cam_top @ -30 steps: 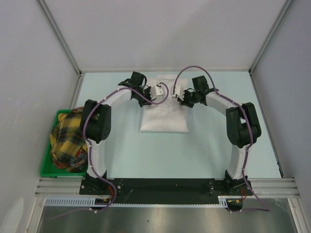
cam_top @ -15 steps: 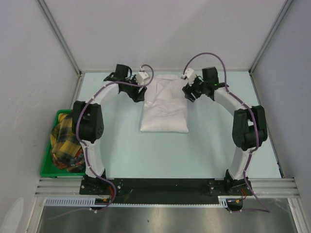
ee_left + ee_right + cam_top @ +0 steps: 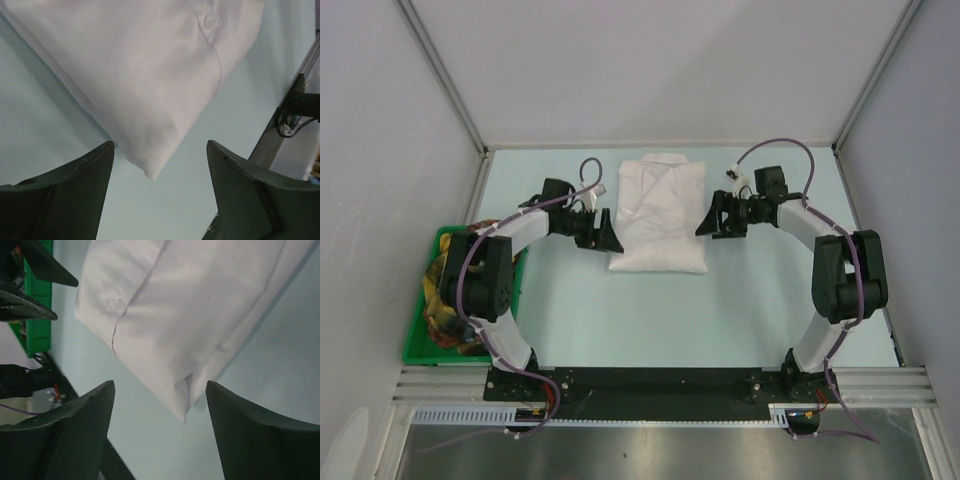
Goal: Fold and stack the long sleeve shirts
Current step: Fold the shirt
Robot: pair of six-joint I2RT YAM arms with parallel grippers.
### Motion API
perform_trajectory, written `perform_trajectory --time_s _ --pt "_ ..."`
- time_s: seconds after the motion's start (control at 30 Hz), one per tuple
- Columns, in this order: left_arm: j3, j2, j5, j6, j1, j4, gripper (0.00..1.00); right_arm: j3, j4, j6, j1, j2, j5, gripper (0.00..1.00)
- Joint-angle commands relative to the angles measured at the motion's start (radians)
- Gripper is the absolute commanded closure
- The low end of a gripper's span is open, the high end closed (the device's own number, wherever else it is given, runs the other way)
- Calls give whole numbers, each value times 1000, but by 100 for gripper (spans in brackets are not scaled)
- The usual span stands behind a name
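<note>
Table (image 3: 740, 300): You have a pale blue-green surface in front of you, walled in on the left, right and far sides.
Left arm (image 3: 510, 255): It reaches out from its base at the near edge and bends inward toward the middle of the table, with a purple cable looping along it.
Right arm (image 3: 835, 260): You will see it mirrors the other one, bending inward from the right, its own purple cable arching over the wrist.
Long sleeve shirt (image 3: 660, 215): It lies folded into a white rectangle at the middle of the table, toward the far side, collar end farthest from you. It sits flat between the two wrists.
Bin (image 3: 420, 345): Green, at the table's left edge, partly hidden from you by the left arm.
Plaid cloth (image 3: 442, 305): Yellow, red and dark checks, bunched up inside the bin.
Left gripper (image 3: 605, 232): Your fingers stand wide apart and grasp nothing. The gripper sits just beside the shirt's left edge, and its wrist camera looks past both fingers at a folded corner on the table.
Right gripper (image 3: 713, 218): Also spread wide and empty, just beside the shirt's right edge.
Button (image 3: 210, 21): A small white one shows on the shirt's upper layer in both wrist views.
</note>
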Motion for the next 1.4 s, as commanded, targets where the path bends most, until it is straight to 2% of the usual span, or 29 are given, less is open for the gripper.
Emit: perform_trajectory --time_s 0.0,0.23,0.37,0.5,0.53,0.57,0.63,0.67,0.77,0.87,1.03,1.07,1.13,1.17,1.2,1.23,1.27,1.37 --pt "-94 -58 76 -157 4 114 19 -81 90 230 0 -5 -86 20" --pt "-164 -38 107 -204 4 165 19 -198 155 283 24 9 -88 20" --pt "-185 -15 144 -252 3 232 25 -233 199 313 26 36 -100 25" --pt "-194 4 150 -254 3 245 39 -236 216 333 21 53 -106 46" --pt "-196 8 156 -255 3 242 47 -236 203 333 21 58 -106 50" --pt "-200 11 151 -257 1 243 51 -243 195 330 23 65 -106 58" --pt "-202 34 133 -263 1 228 61 -253 180 327 23 78 -93 68" --pt "-202 44 112 -263 1 220 64 -261 170 323 23 85 -86 76" --pt "-197 80 67 -258 1 192 71 -269 161 310 20 116 -60 91" --pt "-185 110 43 -237 0 165 75 -264 143 290 14 145 -30 100" --pt "-165 136 23 -214 0 142 76 -256 133 280 12 170 -17 100" --pt "-162 131 20 -211 0 139 75 -255 132 273 9 168 -19 96" --pt "-159 107 24 -165 4 101 61 -224 71 238 0 136 -23 89" --pt "-170 53 42 -142 18 90 55 -212 39 199 -9 119 -30 80" --pt "-185 3 79 -119 26 87 41 -204 -21 180 -18 90 -37 72" --pt "-202 -49 91 -72 36 87 34 -192 -46 168 -29 34 -68 59" --pt "-235 -159 99 -48 49 85 28 -190 -64 155 -54 -6 -88 50" --pt "-271 -277 190 -8 41 71 6 -193 -64 141 -62 -139 -140 25"
